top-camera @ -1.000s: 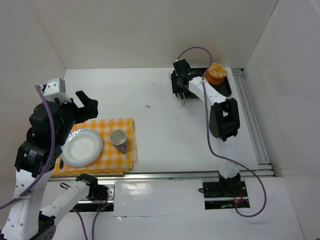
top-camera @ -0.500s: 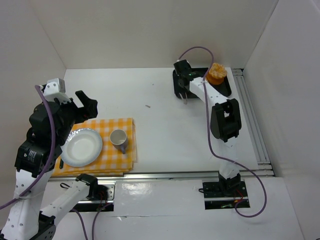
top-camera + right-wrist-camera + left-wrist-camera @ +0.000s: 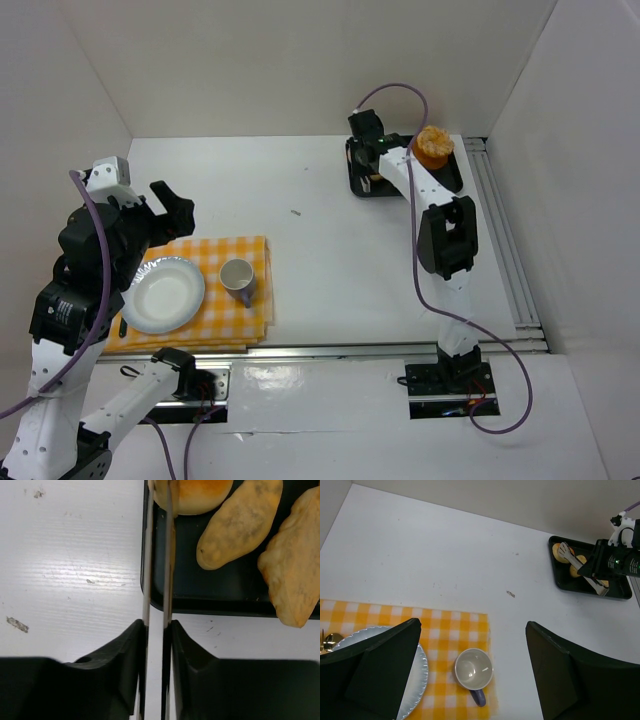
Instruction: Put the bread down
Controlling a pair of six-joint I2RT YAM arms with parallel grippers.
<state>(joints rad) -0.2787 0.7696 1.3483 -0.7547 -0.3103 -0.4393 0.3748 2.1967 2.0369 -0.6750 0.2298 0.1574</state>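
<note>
A black tray (image 3: 210, 602) holds several pieces of bread; it also shows in the top view (image 3: 358, 186) and the left wrist view (image 3: 615, 587). My right gripper (image 3: 157, 627) is shut on metal tongs (image 3: 159, 555), which reach over the tray's near rim. The tong arms straddle the left edge of a round golden roll (image 3: 197, 492); their tips are cut off by the frame. Two long flat breads (image 3: 240, 522) lie to the right. My left gripper (image 3: 475, 650) is open and empty above a white plate (image 3: 163, 295) and a cup (image 3: 237, 277).
The plate and the purple-handled cup (image 3: 473, 669) sit on a yellow checked cloth (image 3: 250, 310) at the front left. A gold utensil (image 3: 327, 642) lies at the plate's left. White walls enclose the table, and a metal rail (image 3: 505, 250) runs along the right side.
My right gripper has barely moved, keeping the tongs over the tray. The left arm has not moved.
</note>
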